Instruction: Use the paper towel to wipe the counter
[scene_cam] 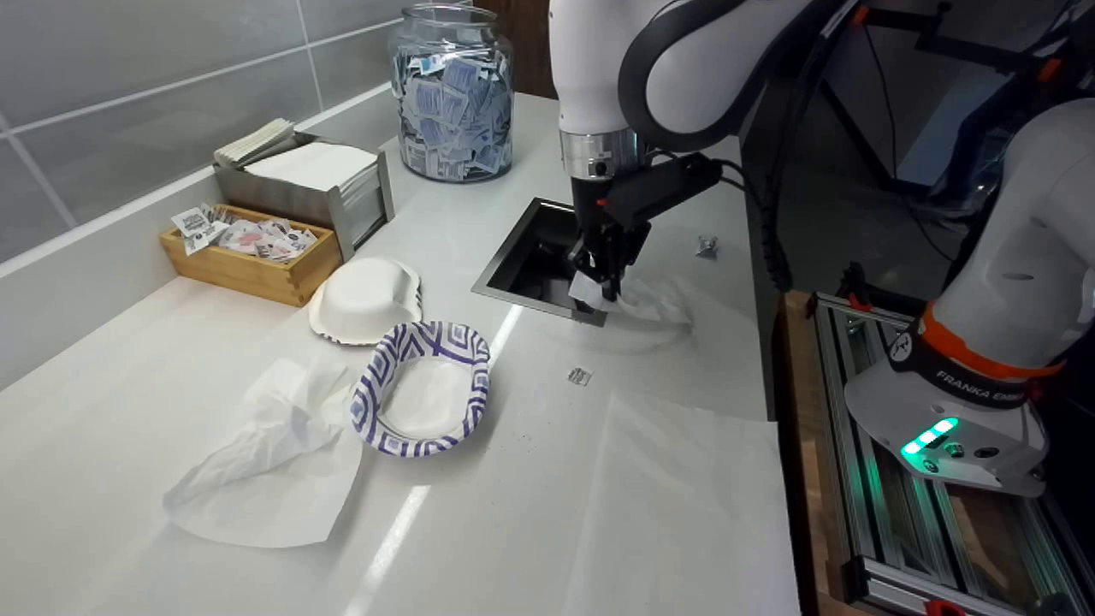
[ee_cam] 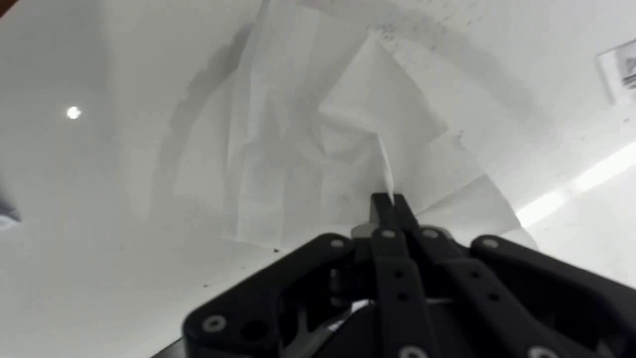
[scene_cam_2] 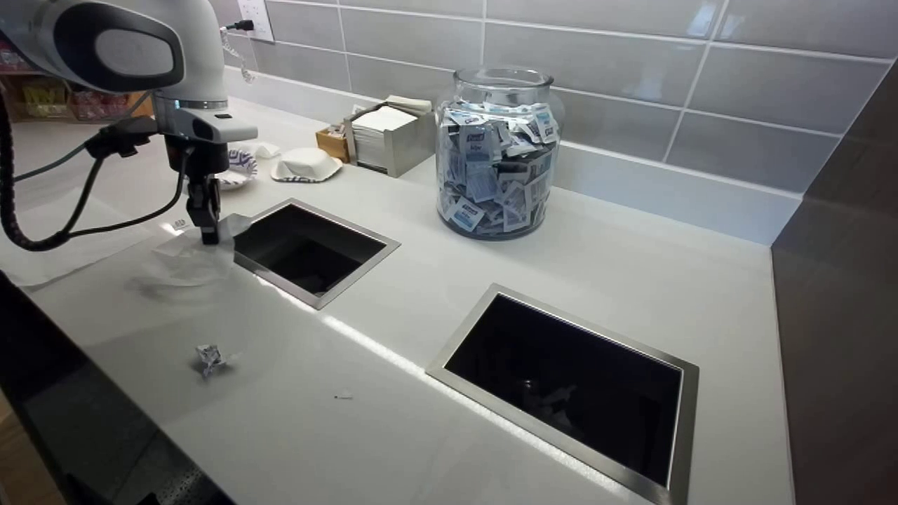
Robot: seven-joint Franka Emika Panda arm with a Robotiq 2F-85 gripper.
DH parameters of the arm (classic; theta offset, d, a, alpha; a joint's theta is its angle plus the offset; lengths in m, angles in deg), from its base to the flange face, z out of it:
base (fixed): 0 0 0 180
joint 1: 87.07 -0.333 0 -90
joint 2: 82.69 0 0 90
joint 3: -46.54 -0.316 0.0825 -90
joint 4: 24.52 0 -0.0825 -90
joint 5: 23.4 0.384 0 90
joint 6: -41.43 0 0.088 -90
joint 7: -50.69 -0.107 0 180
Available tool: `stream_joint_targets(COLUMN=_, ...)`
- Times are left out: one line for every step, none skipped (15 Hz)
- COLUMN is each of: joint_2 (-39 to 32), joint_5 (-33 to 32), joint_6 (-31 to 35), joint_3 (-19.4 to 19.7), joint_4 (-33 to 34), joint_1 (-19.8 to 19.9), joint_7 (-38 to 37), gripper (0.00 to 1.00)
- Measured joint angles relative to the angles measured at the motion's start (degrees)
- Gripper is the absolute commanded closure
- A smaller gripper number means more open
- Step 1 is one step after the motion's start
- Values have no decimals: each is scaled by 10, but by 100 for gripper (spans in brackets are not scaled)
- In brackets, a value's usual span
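Observation:
My gripper (scene_cam: 610, 289) is low over the white counter (scene_cam: 513, 547), beside a square metal-rimmed opening. It is shut on a thin white paper towel (scene_cam: 657, 299). In the wrist view a pinched fold of the paper towel (ee_cam: 278, 164) rises between the fingertips (ee_cam: 391, 201), and the rest spreads over the counter. The towel (scene_cam_2: 186, 263) and gripper (scene_cam_2: 209, 237) also show in an exterior view. Small dark specks (ee_cam: 392, 35) lie at the towel's far edge in the wrist view. Whatever is under the towel is hidden.
A patterned bowl (scene_cam: 368, 395), an upturned bowl (scene_cam: 364, 299) and crumpled paper (scene_cam: 274, 479) lie on the counter. A jar (scene_cam: 453, 111), napkin holder (scene_cam: 282, 201) and wooden box (scene_cam: 239, 278) stand by the wall. Two openings (scene_cam_2: 361, 271) (scene_cam_2: 449, 351), a packet (scene_cam: 579, 376) and a wrapper (scene_cam_2: 209, 358) show.

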Motion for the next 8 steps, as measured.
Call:
stream_joint_targets(joint_2=8, joint_5=30, joint_6=-5, joint_3=-4, joint_4=-4, joint_1=-1, joint_7=16, gripper=100)
stream_joint_targets(joint_2=15, joint_5=57, joint_6=-11, joint_3=-6, joint_4=-7, joint_1=-1, joint_7=32, gripper=100)
stream_joint_targets(joint_2=21, joint_5=83, joint_6=-20, joint_3=-8, joint_4=-8, joint_1=-1, joint_7=49, gripper=100)
stream_joint_targets(joint_2=25, joint_5=109, joint_6=-31, joint_3=-9, joint_4=-9, joint_1=-1, joint_7=69, gripper=100)
stream_joint_targets(joint_2=26, joint_5=133, joint_6=-42, joint_3=-9, joint_4=-10, joint_1=-1, joint_7=90, gripper=100)
stream_joint_targets(joint_2=26, joint_5=155, joint_6=-52, joint_3=-9, joint_4=-10, joint_1=-1, joint_7=112, gripper=100)
stream_joint_targets(joint_2=24, joint_5=174, joint_6=-60, joint_3=-9, joint_4=-10, joint_1=-1, joint_7=132, gripper=100)
stream_joint_targets(joint_2=20, joint_5=193, joint_6=-68, joint_3=-9, joint_4=-10, joint_1=-1, joint_7=153, gripper=100)
